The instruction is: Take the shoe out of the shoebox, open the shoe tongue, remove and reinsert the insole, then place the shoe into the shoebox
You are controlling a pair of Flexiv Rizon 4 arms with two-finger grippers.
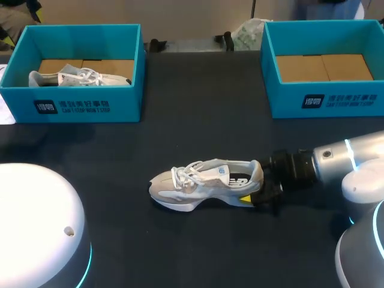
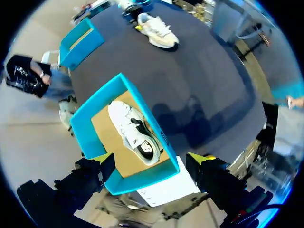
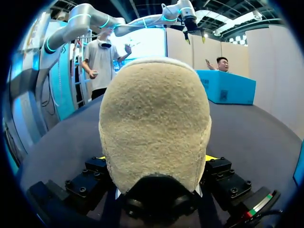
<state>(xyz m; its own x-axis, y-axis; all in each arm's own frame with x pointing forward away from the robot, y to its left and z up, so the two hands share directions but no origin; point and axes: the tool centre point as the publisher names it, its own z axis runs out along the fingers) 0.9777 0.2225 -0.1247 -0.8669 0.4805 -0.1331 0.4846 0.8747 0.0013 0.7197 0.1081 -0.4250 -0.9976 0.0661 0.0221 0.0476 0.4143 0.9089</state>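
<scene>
A pale grey and white shoe (image 1: 204, 183) lies on its sole in the middle of the dark table, toe to the left. My right gripper (image 1: 255, 195) comes in from the right and is shut on its heel. In the right wrist view the fuzzy heel (image 3: 154, 123) fills the space between the fingers, with a yellow tip pressed to each side. My left gripper (image 2: 153, 164) hangs high over the left teal shoebox (image 2: 142, 183), open and holding nothing. From up there the shoe (image 2: 159, 31) shows far off on the table.
The left teal shoebox (image 1: 84, 90) at the back left holds a second pale shoe (image 1: 78, 77). A second teal shoebox (image 1: 324, 99) at the back right shows only its cardboard floor. The white housing of my left arm (image 1: 36, 228) fills the front left corner.
</scene>
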